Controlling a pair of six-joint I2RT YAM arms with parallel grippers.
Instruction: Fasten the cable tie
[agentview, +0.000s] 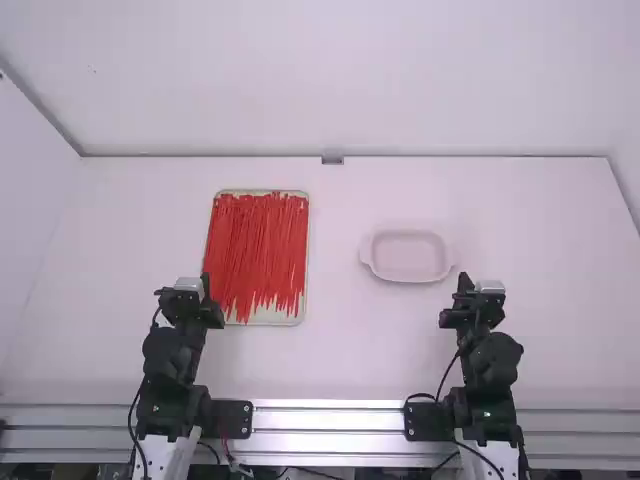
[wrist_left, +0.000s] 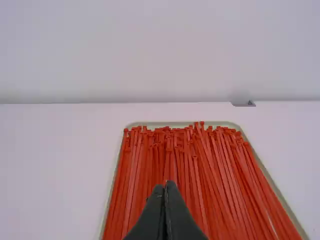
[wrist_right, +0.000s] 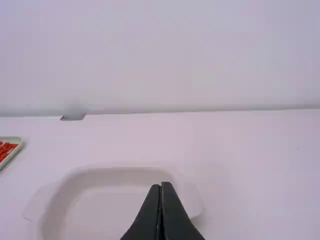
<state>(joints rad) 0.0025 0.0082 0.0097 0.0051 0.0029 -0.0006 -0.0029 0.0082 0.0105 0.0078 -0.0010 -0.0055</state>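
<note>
Left gripper (wrist_left: 165, 185) hangs pinched closed and empty over the near edge of the tray (agentview: 268, 322), where the red cable ties (agentview: 257, 255) lie heaped; right gripper (wrist_right: 161, 185), likewise closed and empty, hangs well right of the tray, just before a white dish (agentview: 366, 255)

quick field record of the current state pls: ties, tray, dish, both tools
cable ties: red, many, lying lengthwise in the tray
tray: ahead of the left arm
dish: white, empty, to the right of the tray, ahead of the right arm
left tool: shut, empty, at the tray's near end
right tool: shut, empty, at the dish's near edge
task state: no tie picked up yet
</note>
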